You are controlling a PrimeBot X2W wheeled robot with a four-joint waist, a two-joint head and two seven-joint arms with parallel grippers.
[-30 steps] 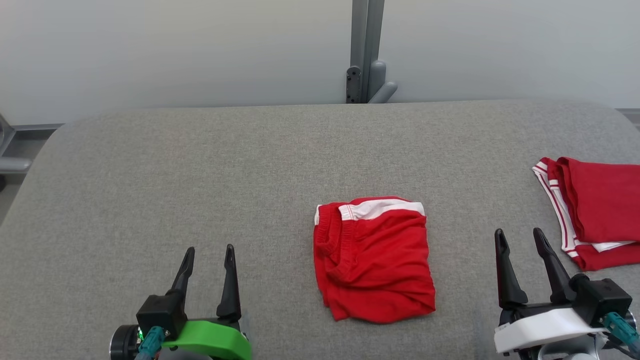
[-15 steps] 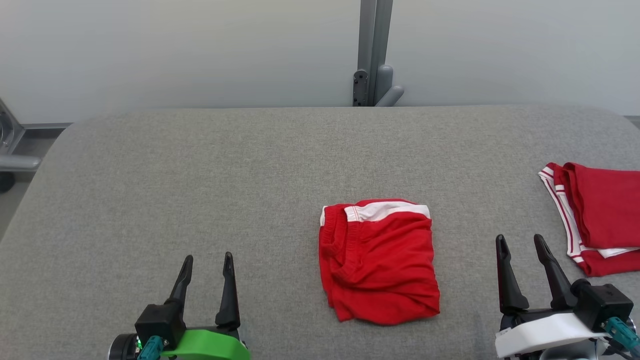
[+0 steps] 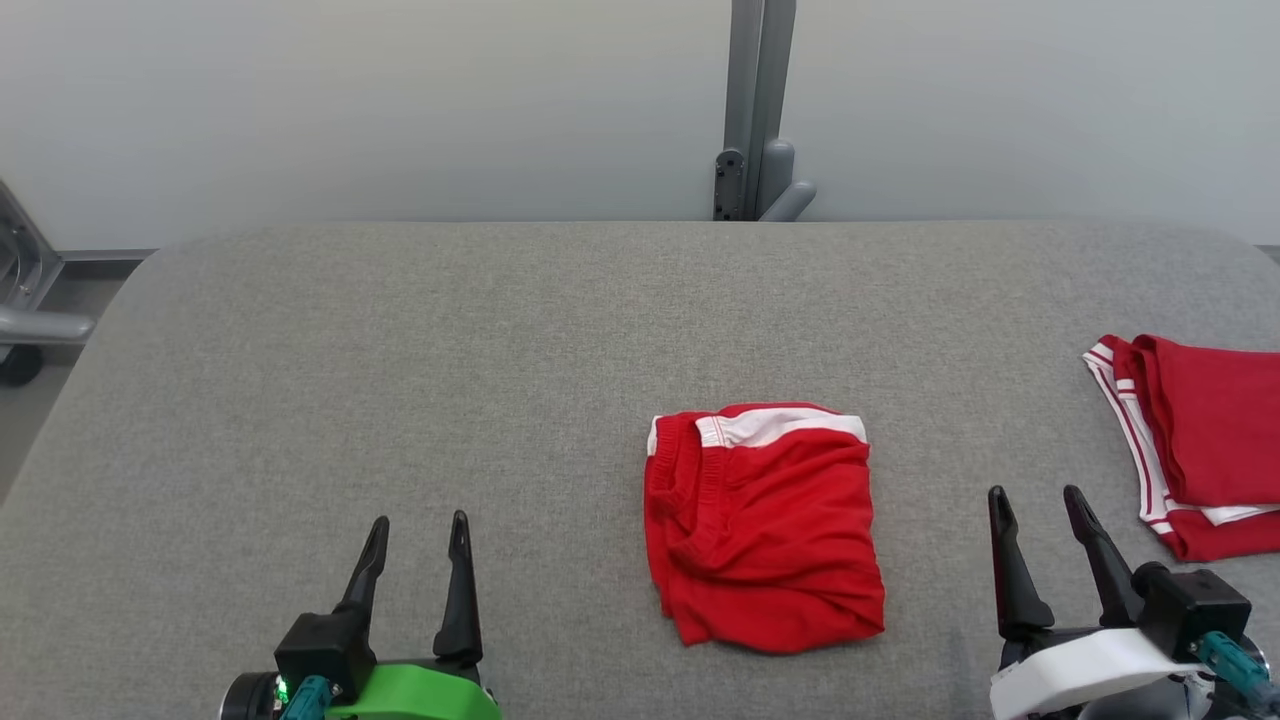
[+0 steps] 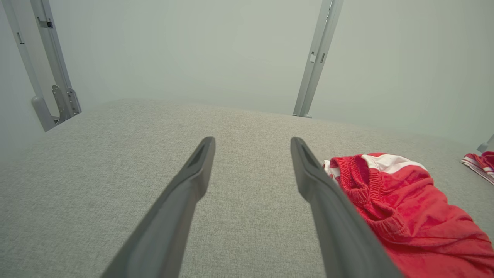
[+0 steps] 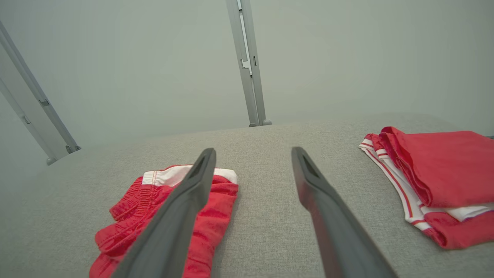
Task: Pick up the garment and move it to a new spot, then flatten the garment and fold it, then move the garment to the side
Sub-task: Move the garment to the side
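Note:
The garment [image 3: 765, 525] is a pair of red shorts with a white side stripe, lying folded in a compact rectangle on the grey padded table [image 3: 400, 350], a little right of centre. My left gripper [image 3: 419, 520] hovers open and empty at the near edge, well to the garment's left. My right gripper [image 3: 1034, 492] is open and empty too, just to its right. In the left wrist view the garment [image 4: 405, 216] lies beside the right finger of the left gripper [image 4: 251, 141]. In the right wrist view the garment [image 5: 127, 220] lies behind the left finger of the right gripper [image 5: 253, 151].
A second folded red garment [image 3: 1210, 430] with white striped trim lies at the table's right edge, seen also in the right wrist view [image 5: 436, 170]. A grey metal post [image 3: 757, 110] stands behind the table against the pale wall. A metal frame [image 3: 30, 300] sits off the left edge.
The head camera has shifted, so the whole picture slid slightly right and down. Both garments lie as before, and both grippers stay open near the front edge.

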